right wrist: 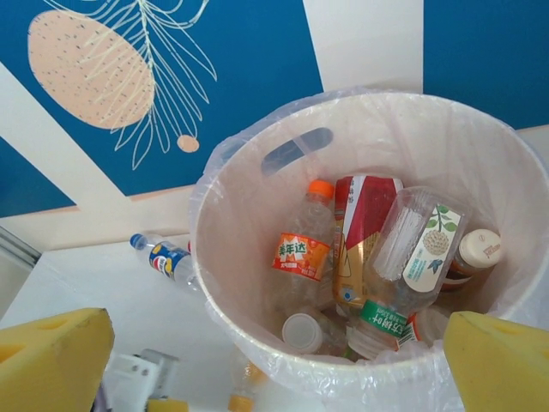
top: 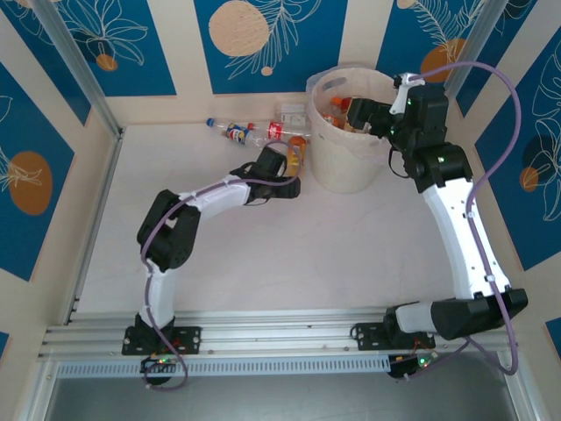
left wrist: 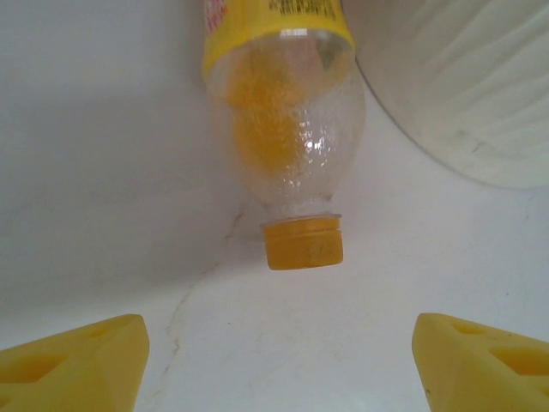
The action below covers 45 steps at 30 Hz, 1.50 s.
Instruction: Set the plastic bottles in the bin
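the bin (top: 337, 167) stands at the far right of the table (top: 263, 263), and several binned bottles (right wrist: 302, 253) already lie in its liner. the right gripper (right wrist: 274, 369) hangs over the bin's mouth with its fingers spread and nothing between them, so i judge its drop is done.

four bottles remain on the table left of the bin. a blue bottle, a red bottle and a clear bottle lie by the far wall. a yellow bottle (left wrist: 287, 129) lies just beside the bin's wall.

the step in hand looks like the left arm's pick of the yellow bottle. the left gripper (left wrist: 279, 343) is low over the table with its fingers apart and empty. the bottle's orange cap (left wrist: 302, 245) points at the gap but sits just ahead of the fingertips.

next, i think the gripper must ease forward until the neck or body lies between the fingers, then close. the bin's wall is close on the right.
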Tool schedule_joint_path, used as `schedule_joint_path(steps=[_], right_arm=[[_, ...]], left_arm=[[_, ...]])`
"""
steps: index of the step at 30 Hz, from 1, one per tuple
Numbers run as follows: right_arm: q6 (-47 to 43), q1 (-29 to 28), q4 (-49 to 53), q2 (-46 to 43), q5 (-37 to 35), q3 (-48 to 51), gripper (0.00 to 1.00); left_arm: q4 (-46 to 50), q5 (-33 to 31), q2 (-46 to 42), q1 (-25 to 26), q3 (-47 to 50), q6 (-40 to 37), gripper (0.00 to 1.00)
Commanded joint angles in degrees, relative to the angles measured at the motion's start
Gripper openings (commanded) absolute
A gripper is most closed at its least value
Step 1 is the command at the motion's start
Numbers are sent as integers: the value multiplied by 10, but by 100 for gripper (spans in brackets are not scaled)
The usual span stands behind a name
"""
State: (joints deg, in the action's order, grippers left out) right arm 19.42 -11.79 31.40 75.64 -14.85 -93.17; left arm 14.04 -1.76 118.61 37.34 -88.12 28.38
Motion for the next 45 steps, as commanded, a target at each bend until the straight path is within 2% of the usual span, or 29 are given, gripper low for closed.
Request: schedule_joint_path(steps=[1,8,14,27,32,39,43,45], right_arm=[[-2,-10,-26,-25,-13,19,99],[5,-23,-40,-57,-15,49,99],[4,-38,-42,-73,-21,56,99],[-3,-48,-48,-81,-30,57,99],[-3,-48,-49,-81,-32,59,99],[-3,-50,-49,-86,-32,62,99],[-3,-51,-50,-87,-33,65,99],[-3,-52,-52,-87,-33,66,99]], left_arm=[[3,27,25,12,-27,9,78],[0,35,72,13,-66,12,78],[29,17,111,13,-119,7,78],[74,-17,157,14,-175,10,72],[83,-23,166,14,-187,5,62],[94,-29,179,14,-211,-1,53],[102,-36,183,14,-224,-7,42],[105,-38,181,14,-224,-8,40]])
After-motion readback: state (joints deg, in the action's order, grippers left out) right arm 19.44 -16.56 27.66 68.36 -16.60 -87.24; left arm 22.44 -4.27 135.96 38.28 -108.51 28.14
